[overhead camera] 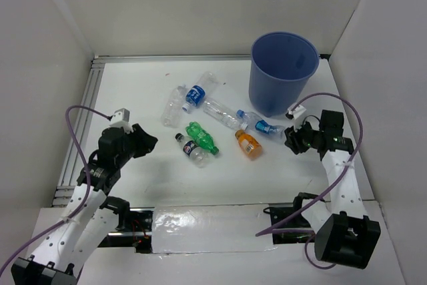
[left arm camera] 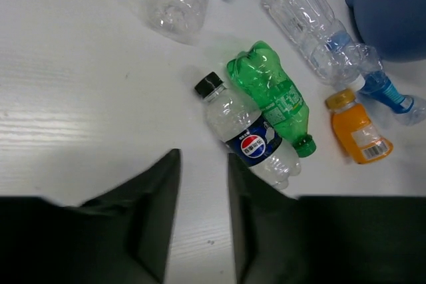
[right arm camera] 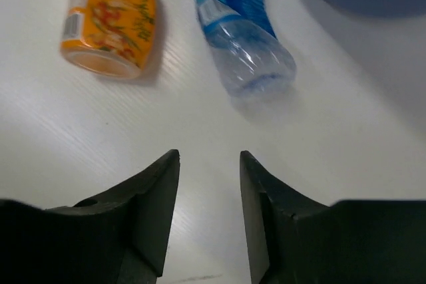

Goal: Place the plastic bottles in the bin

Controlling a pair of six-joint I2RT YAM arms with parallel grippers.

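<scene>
— How do my claws stand?

— Your left claw (left arm camera: pixel 203 157) is spread part way. Only bare surface shows in the gap, and it pinches and touches nothing. It hangs over the left half of the white desk (overhead camera: pixel 133 85). A clear plastic bottle with a black cap and dark label (left arm camera: pixel 249 138) lies just right of its tips, against the green plastic bottle (left arm camera: pixel 269 94). Your right claw (right arm camera: pixel 210 156) is spread about as far and is also empty, near the desk's right edge. The orange plastic bottle (right arm camera: pixel 110 21) and a clear bottle with a blue label (right arm camera: pixel 243 38) lie ahead of its tips, untouched.

— And the bin?

— The large round blue plastic bin (overhead camera: pixel 267 91) stands upright at the desk's far right corner. All seven bottles lie on their sides around the middle of the desk, none in the bin. A long clear ribbed bottle (overhead camera: pixel 223 113) runs slantwise between the group and the bin's base.

— What can't you make out?

— Both wrist views catch only an edge of the bin. The right wrist view cuts off the tops of the orange and blue-labelled bottles. I cannot tell whether the blue-labelled one touches the bin's wall.

— Room to move?

— You have bare desk along the left and near edges. White walls (overhead camera: pixel 60 25) close in on the left, far and right sides.
</scene>
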